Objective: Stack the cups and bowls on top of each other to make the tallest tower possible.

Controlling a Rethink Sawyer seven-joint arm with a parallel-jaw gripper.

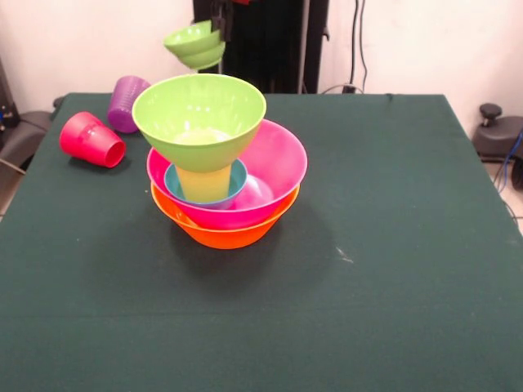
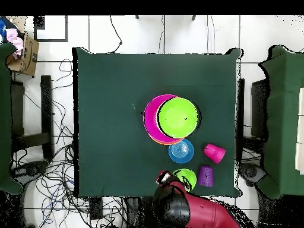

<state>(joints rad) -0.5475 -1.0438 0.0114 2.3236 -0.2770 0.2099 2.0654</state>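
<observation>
The tower (image 1: 225, 175) stands left of the table's middle: the orange bowl (image 1: 225, 235) at the bottom, the pink bowl (image 1: 278, 163) in it, a blue bowl (image 1: 238, 181) inside that, the yellow cup (image 1: 204, 181) upright in the blue bowl, and the medium green bowl (image 1: 198, 114) on top. My gripper (image 1: 217, 28) is shut on the rim of the small green bowl (image 1: 194, 45) and holds it tilted in the air behind the tower. In the overhead view the gripper (image 2: 171, 178) and the small green bowl (image 2: 186, 177) are near the table's bottom edge, below the tower (image 2: 169, 119).
The red cup (image 1: 91, 140) lies on its side at the far left, but on the right in the overhead view (image 2: 214, 153). The purple cup (image 1: 127, 104) lies behind it (image 2: 205, 175). The overhead view shows another blue bowl (image 2: 181, 151) on the cloth between the tower and my gripper.
</observation>
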